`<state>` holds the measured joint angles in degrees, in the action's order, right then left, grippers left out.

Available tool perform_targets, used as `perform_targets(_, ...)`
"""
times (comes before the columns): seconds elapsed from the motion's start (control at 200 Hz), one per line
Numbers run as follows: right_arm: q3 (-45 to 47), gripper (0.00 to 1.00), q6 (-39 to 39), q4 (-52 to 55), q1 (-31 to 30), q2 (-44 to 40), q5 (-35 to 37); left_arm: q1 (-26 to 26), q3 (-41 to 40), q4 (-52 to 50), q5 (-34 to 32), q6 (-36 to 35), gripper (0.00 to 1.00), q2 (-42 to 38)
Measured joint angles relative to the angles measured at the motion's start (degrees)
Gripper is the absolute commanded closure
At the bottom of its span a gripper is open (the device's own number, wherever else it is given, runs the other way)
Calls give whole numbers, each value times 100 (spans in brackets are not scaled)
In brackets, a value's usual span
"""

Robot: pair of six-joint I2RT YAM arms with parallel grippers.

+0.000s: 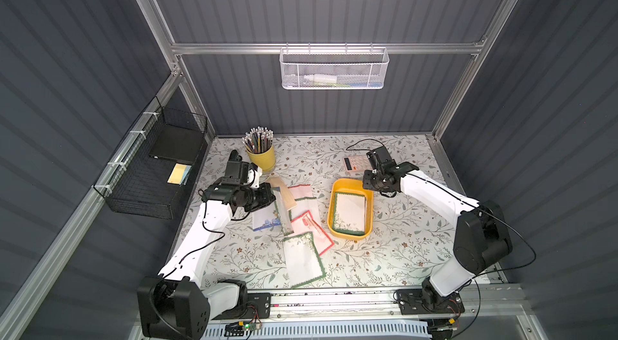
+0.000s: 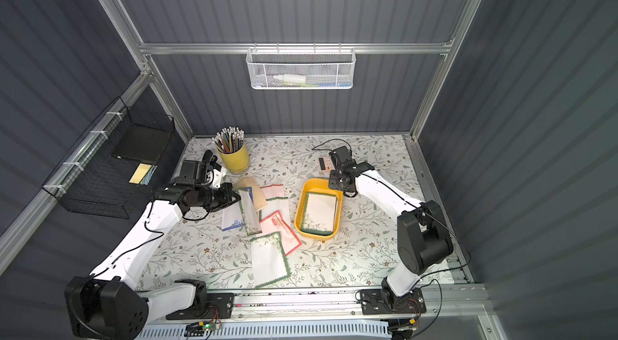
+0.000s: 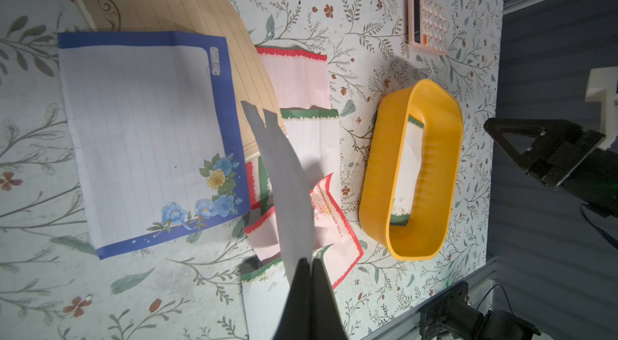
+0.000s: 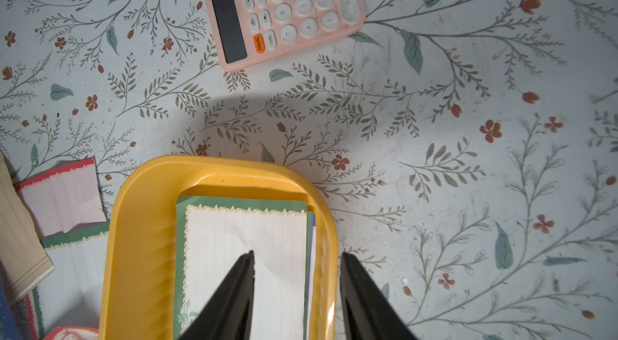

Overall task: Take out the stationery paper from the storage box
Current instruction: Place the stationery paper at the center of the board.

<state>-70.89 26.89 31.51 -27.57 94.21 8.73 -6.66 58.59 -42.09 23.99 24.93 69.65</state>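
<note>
The yellow storage box (image 1: 331, 211) (image 2: 298, 211) (image 4: 140, 228) sits right of centre, with green-bordered stationery paper (image 1: 350, 213) (image 4: 234, 241) lying in it. My right gripper (image 4: 297, 252) (image 1: 367, 184) is open at the box's far right corner. One finger is over the paper and the other is outside the wall. My left gripper (image 3: 309, 259) (image 1: 274, 192) is shut on the edge of one sheet (image 3: 287, 181) (image 1: 282, 218), which hangs curved over the loose pile. Blue-floral (image 3: 143, 134), tan (image 3: 160, 0), red-bordered (image 3: 297, 77) and green-bordered (image 1: 302, 259) sheets lie on the table left of the box.
A yellow pencil cup (image 1: 261, 154) stands just behind the left arm. A pink calculator (image 4: 284, 7) (image 1: 356, 163) lies beyond the box. A black wire basket (image 1: 157, 167) hangs on the left wall. A white mesh basket (image 1: 334, 69) hangs on the back rail.
</note>
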Motion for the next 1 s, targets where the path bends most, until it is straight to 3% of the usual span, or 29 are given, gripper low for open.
perform_targets(0.115,0,54,-9,-2,0,35,-66,39,-129,-15,-144,44,81,44)
perform_targets(0.28,0,54,-15,2,0,140,-122,87,-330,-166,-466,103,49,179)
perform_targets(0.525,0,54,-15,0,0,160,-179,264,-339,-378,-981,101,24,214)
perform_targets(0.81,0,54,-37,0,-2,201,-317,275,236,-1036,-2057,105,22,365)
perform_targets(1.001,-7,53,-103,-22,-55,404,-452,299,898,-1027,-2223,170,26,367)
